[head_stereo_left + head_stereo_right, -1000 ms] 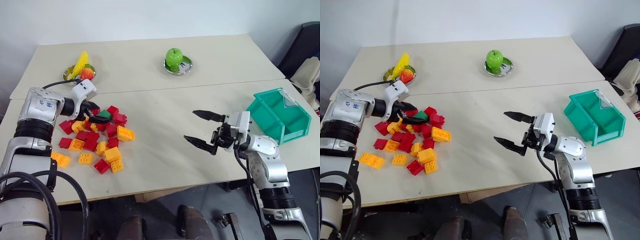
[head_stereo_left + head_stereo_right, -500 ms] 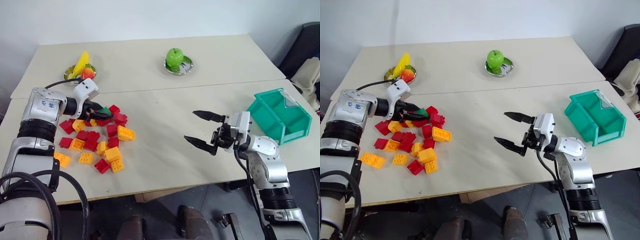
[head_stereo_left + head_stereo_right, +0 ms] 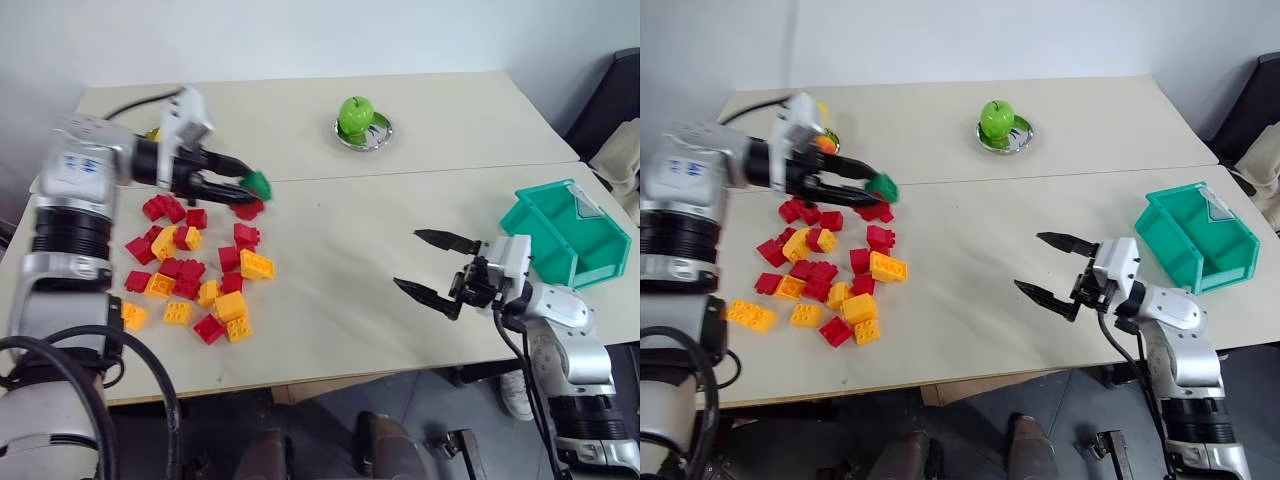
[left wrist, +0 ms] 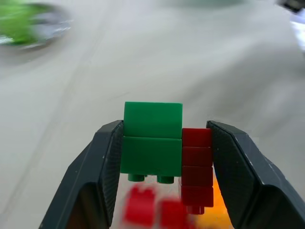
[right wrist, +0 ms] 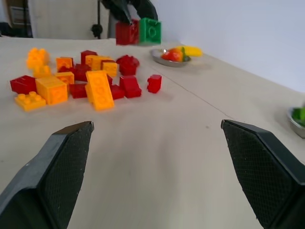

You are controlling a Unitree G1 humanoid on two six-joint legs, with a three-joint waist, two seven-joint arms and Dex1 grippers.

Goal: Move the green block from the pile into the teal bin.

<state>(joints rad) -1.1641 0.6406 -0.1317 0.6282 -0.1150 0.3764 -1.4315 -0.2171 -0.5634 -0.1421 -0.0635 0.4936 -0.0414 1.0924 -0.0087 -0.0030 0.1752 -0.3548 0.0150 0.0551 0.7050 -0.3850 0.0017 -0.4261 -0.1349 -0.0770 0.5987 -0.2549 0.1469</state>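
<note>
My left gripper (image 3: 250, 185) hangs above the far edge of the pile (image 3: 195, 270) of red, yellow and orange bricks, pointing right. It is shut on the green block (image 4: 152, 138), with a red brick (image 4: 196, 162) pinched beside it between the same fingers. Both bricks are lifted off the table; the right wrist view also shows the green block (image 5: 150, 31) in the air. The teal bin (image 3: 565, 235) stands at the table's right edge. Just left of the bin, my right gripper (image 3: 408, 260) is open and holds nothing, low over the table.
A green apple (image 3: 357, 115) rests in a small metal dish at the back centre. A plate of fruit (image 5: 176, 54) lies behind the pile. A seam between two tabletops runs across the middle, and bare table lies between pile and bin.
My left gripper closed on the green block and a red brick in the pile, then rose and swung right with both. The right gripper drifted slightly right, still open.
</note>
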